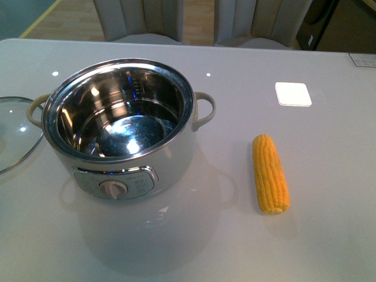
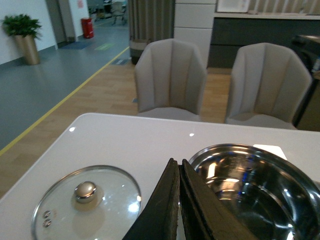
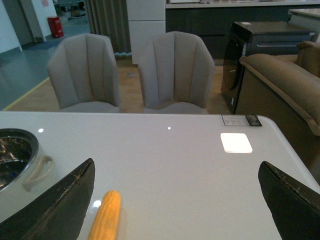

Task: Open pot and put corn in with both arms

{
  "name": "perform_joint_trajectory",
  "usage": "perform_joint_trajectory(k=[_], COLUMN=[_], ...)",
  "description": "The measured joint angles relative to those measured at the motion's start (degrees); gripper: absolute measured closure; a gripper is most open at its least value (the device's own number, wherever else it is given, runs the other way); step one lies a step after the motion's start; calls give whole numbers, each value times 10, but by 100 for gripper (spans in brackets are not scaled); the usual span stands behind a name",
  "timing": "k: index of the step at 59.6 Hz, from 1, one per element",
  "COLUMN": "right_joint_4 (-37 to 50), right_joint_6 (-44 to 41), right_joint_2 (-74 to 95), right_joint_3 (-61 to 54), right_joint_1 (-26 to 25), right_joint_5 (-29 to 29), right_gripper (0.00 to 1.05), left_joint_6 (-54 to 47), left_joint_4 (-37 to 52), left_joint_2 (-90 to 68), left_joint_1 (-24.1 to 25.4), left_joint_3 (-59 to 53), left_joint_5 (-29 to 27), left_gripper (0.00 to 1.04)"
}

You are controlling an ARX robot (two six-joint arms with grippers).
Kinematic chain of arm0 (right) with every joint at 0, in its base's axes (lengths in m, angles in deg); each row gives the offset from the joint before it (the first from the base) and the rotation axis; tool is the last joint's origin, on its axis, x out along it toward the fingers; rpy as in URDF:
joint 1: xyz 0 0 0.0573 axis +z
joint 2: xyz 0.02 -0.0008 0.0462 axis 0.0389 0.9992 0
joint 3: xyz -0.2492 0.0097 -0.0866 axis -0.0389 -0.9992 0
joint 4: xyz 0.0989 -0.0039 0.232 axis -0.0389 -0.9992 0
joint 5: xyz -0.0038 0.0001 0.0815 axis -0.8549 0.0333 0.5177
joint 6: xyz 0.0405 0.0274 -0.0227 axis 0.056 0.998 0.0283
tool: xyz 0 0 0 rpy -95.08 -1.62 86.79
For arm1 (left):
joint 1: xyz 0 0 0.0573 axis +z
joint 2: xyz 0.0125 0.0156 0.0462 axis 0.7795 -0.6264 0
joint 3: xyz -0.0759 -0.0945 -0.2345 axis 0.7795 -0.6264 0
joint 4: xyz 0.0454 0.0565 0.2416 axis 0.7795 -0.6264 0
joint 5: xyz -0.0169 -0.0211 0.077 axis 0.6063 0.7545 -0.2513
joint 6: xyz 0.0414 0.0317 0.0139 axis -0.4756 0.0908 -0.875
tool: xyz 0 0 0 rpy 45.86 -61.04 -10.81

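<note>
The white pot [image 1: 126,126] stands open on the table, its steel inner bowl empty; it also shows in the left wrist view [image 2: 255,190] and the right wrist view [image 3: 17,155]. The corn [image 1: 270,173] lies on the table to the pot's right, and shows in the right wrist view [image 3: 106,216]. The glass lid [image 1: 14,132] lies flat to the pot's left, also in the left wrist view [image 2: 86,202]. My left gripper [image 2: 178,167] is shut and empty, above the table between lid and pot. My right gripper [image 3: 176,167] is wide open above the table, the corn near one finger. Neither arm shows in the front view.
A white square pad [image 1: 293,94] lies on the table at the back right. Two grey chairs [image 1: 141,20] stand behind the table's far edge. A label sticker [image 1: 363,59] sits at the table's far right corner. A sofa [image 3: 290,85] stands off to the right.
</note>
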Motion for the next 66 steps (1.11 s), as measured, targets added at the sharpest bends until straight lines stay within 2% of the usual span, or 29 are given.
perform_joint_trajectory(k=[6, 7, 10, 46, 52, 66], right_joint_4=[0, 0, 0, 0, 0, 0], right_joint_6=[0, 0, 0, 0, 0, 0], right_joint_2=[0, 0, 0, 0, 0, 0], right_joint_3=[0, 0, 0, 0, 0, 0], right_joint_1=[0, 0, 0, 0, 0, 0], right_joint_5=[0, 0, 0, 0, -1, 0], right_gripper=[9, 9, 9, 9, 9, 9], left_joint_6=[0, 0, 0, 0, 0, 0], left_joint_4=[-17, -74, -90, -204, -295, -301], left_joint_2=[23, 85, 100, 215, 294, 309], left_joint_1=[-6, -7, -7, -7, -7, -7], left_joint_3=[-8, -8, -8, -8, -8, -8], left_joint_5=[-4, -5, -5, -5, -5, -5], left_gripper=[101, 101, 101, 101, 101, 101])
